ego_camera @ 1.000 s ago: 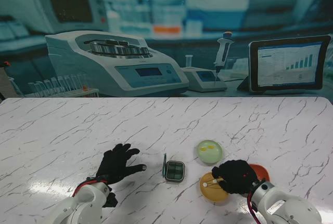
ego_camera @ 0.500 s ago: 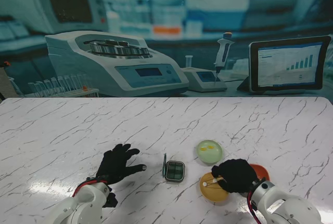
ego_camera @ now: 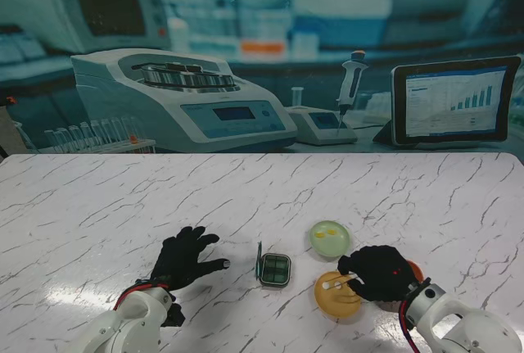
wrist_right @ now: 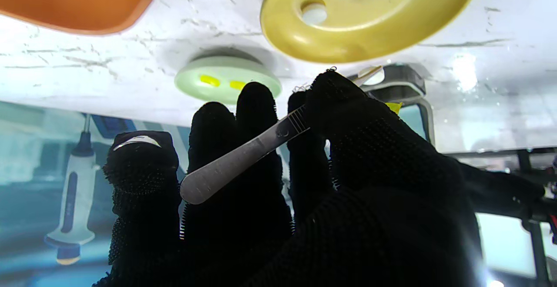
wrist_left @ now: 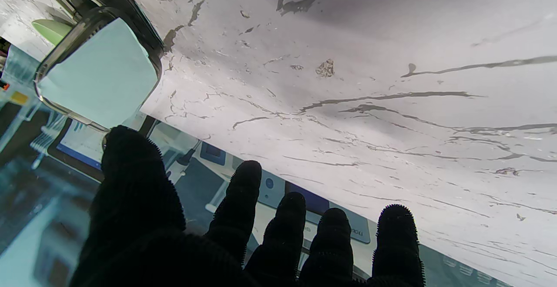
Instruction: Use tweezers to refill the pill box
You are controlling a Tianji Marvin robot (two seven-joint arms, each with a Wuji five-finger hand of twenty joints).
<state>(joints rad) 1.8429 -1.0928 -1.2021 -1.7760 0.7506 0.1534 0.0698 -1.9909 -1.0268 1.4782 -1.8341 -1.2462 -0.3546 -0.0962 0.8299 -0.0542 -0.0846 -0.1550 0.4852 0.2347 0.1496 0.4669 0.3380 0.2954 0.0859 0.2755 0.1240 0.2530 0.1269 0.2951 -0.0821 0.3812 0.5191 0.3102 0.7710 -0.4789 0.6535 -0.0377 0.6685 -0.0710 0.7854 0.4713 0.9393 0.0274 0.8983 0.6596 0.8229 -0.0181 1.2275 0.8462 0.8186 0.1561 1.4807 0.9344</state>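
The small dark pill box lies in the middle of the table with its lid standing open. My right hand is shut on the metal tweezers, whose tips point left over the far edge of the yellow dish. A white pill lies in that dish. The green dish farther from me holds yellow pills. My left hand is held open above the table to the left of the box, fingers spread, with the box lid beyond the thumb.
An orange-red dish lies partly hidden behind my right hand. Lab machines, a pipette and a tablet appear on the backdrop past the table's far edge. Bare marble stretches on the left and far sides.
My right hand has risen a little, carrying the tweezers. The left hand stayed still.
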